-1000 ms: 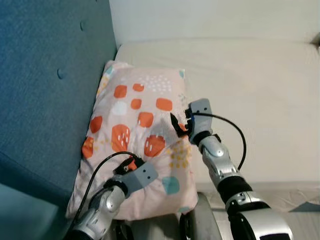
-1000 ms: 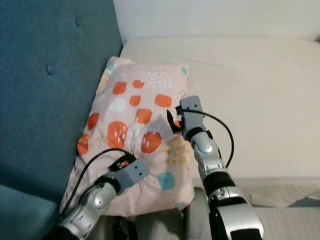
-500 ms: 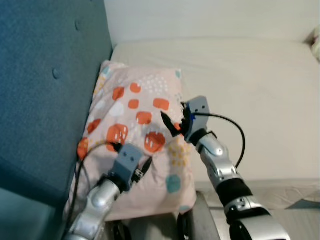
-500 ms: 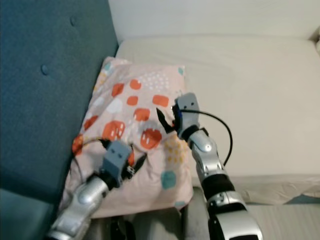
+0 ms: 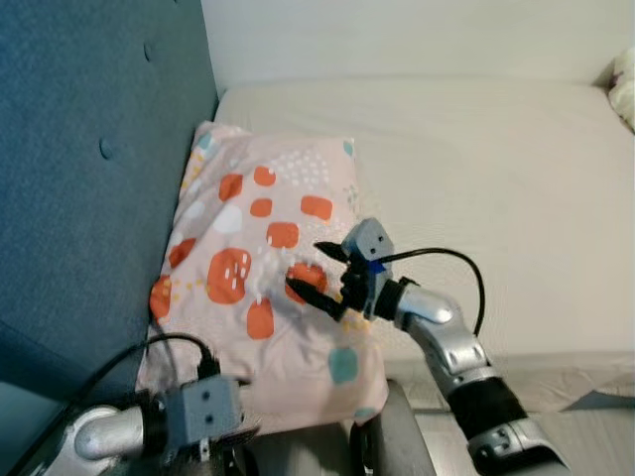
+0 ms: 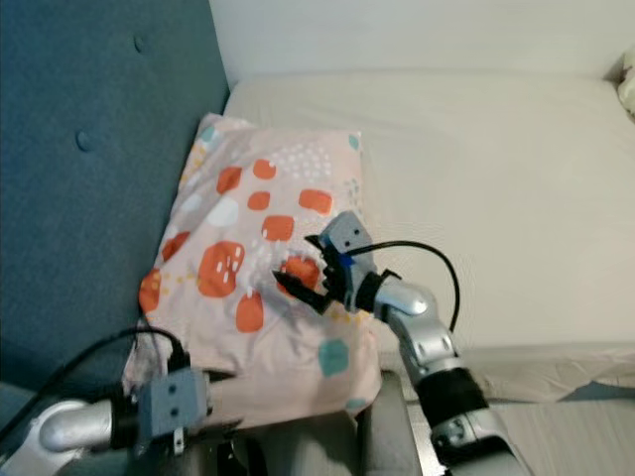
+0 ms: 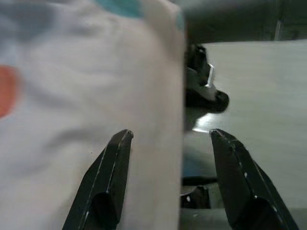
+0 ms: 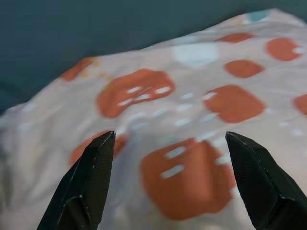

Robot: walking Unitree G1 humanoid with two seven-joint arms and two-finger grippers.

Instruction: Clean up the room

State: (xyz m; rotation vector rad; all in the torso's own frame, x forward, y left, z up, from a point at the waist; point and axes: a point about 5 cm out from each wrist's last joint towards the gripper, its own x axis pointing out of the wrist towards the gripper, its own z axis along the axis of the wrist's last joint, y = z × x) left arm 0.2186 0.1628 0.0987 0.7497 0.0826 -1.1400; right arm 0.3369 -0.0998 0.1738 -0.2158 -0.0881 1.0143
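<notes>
A pale pink pillow [image 5: 268, 238] with orange and teal spots lies on the cream mattress [image 5: 496, 169], leaning against the blue upholstered back [image 5: 89, 149]. My right gripper [image 5: 306, 266] hovers open just above the pillow's middle, over an orange spot; the right wrist view shows its fingers [image 8: 91, 177] spread wide above the fabric. My left gripper [image 7: 171, 134] is low at the pillow's near edge, open, with the pillow's hanging corner [image 7: 96, 96] beside one finger. The left wrist block [image 5: 203, 412] sits over the pillow's front corner.
The mattress stretches right of the pillow. A pale object [image 5: 625, 84] pokes in at the far right edge. A white wall [image 5: 397, 40] runs behind the bed. Grey floor [image 5: 595, 436] lies below the mattress front, and my own torso [image 5: 392, 441] is at the bottom.
The left gripper has drawn back off the pillow's top, down to its front edge. The right gripper has swung left from the pillow's right side to over its middle.
</notes>
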